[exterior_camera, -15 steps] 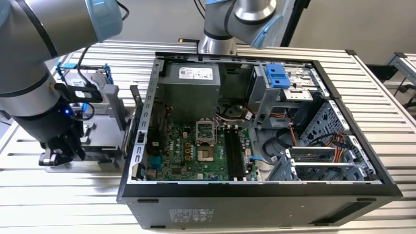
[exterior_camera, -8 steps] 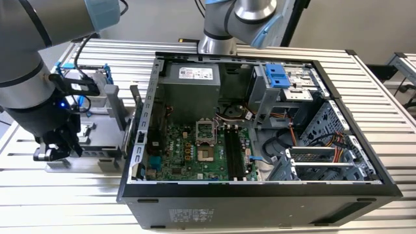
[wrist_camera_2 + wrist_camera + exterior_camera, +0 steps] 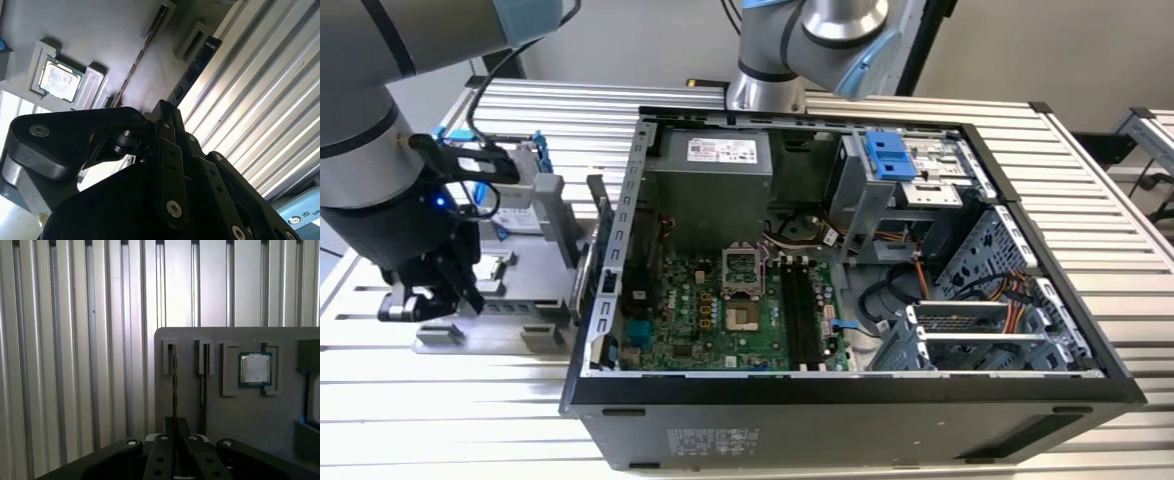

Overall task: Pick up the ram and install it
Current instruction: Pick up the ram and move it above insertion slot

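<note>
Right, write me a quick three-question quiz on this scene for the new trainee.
1. True or false: the processor chip lies in a recess of the grey holder plate.
2. In the exterior view, the gripper is: A) over the holder plate, to the exterior view's left of the computer case; B) inside the case; C) over a keyboard.
3. In the first wrist view, which part does the gripper hold?

Key: 1 true; 2 A; 3 the ram, held on edge above the slot nearest the plate's edge.
</note>
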Robot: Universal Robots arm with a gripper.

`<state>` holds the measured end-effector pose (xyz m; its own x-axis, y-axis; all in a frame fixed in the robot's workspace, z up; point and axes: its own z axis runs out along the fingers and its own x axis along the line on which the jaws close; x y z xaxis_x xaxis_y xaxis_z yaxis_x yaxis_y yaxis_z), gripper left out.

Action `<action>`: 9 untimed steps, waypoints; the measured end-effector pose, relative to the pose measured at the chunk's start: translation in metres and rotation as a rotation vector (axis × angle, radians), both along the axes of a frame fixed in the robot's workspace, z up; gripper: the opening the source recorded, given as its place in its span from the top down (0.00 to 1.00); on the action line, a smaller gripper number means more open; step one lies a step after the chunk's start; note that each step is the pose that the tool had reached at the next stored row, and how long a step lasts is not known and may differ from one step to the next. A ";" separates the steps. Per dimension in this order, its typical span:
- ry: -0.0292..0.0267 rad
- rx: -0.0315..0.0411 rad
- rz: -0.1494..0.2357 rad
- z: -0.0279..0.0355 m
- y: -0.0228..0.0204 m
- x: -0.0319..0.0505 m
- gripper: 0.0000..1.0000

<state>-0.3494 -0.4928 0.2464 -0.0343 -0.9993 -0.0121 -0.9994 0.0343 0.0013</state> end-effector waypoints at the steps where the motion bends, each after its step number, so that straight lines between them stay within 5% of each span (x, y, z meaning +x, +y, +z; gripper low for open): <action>1: 0.0001 -0.0001 0.000 0.0019 0.0000 0.0000 1.00; 9: 0.0000 0.0000 0.000 0.0168 -0.0001 0.0001 1.00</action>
